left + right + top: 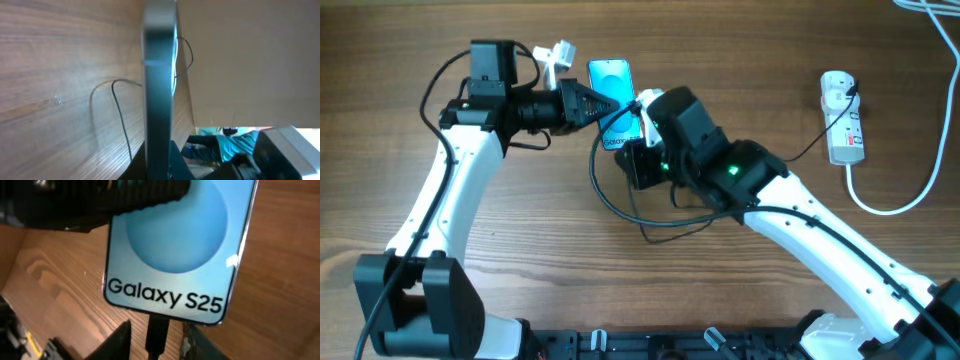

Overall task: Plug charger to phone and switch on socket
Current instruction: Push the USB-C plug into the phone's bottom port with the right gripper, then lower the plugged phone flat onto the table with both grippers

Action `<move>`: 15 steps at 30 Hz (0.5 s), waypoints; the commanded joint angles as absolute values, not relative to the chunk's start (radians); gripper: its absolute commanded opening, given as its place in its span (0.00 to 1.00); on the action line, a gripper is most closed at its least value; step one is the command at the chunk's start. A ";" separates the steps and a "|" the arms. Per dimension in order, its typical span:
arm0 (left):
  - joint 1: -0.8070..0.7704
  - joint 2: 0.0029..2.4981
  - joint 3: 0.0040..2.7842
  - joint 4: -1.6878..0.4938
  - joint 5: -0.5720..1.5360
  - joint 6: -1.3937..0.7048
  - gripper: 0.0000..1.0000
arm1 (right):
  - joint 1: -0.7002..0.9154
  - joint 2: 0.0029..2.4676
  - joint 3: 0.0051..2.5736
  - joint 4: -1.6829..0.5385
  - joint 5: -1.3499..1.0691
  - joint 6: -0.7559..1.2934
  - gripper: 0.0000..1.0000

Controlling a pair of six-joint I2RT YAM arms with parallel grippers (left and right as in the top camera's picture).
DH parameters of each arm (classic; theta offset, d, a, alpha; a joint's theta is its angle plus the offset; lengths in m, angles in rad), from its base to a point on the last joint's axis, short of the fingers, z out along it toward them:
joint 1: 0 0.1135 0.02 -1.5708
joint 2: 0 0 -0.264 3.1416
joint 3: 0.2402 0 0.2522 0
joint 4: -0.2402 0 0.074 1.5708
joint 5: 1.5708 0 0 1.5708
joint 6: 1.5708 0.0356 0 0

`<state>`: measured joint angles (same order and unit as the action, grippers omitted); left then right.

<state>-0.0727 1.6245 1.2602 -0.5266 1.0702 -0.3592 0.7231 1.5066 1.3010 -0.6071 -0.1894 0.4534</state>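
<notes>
1. The left pincer [600, 103] is reaching in from 9 o'clock and clamping shut on the small rectangular smartphone with the cyan screen [611, 74], one dark ribbed finger [125, 195] pressing across the upper screen.
2. The phone is held up just left of 12 o'clock above the brown wooden counter [550, 260], screen facing up, its lettered short edge pointing to 6 o'clock. The left wrist view is showing it edge-on [159, 100], and its back is not touching the counter.
3. The thin black charger cable's small dark connector [157, 332] is sitting against the middle of the phone's lettered edge and seems to be plugged in, though the port itself is hidden.
4. The right pincer [156, 327] is hovering at the phone's 6 o'clock end with its fingers [122, 340] standing apart, one on each side of the connector, with a gap showing on both sides.
5. The cable is looping over the counter at 6 o'clock of the phone [122, 130], under the right arm.
6. The white elongated power strip with small red marks [844, 125] is lying well apart at 3 o'clock, its thick white cord [853, 182] leaving its 6 o'clock end.
</notes>
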 commanded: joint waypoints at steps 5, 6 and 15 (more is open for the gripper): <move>-0.081 1.602 1.262 -0.537 1.082 -0.345 0.04 | 0.715 1.487 1.330 -0.665 -0.162 0.447 0.56; -0.081 1.602 1.262 -0.545 1.060 -0.345 0.04 | 0.715 1.487 1.330 -0.686 -0.162 0.447 0.59; -0.096 1.675 1.262 -0.698 0.818 -0.344 0.04 | 0.671 1.487 1.330 -0.831 -0.119 0.501 1.00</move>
<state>-0.0788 1.6302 1.2594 -0.6930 0.8337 -0.3557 0.7052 1.5051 1.3071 -0.8268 -0.1474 0.4706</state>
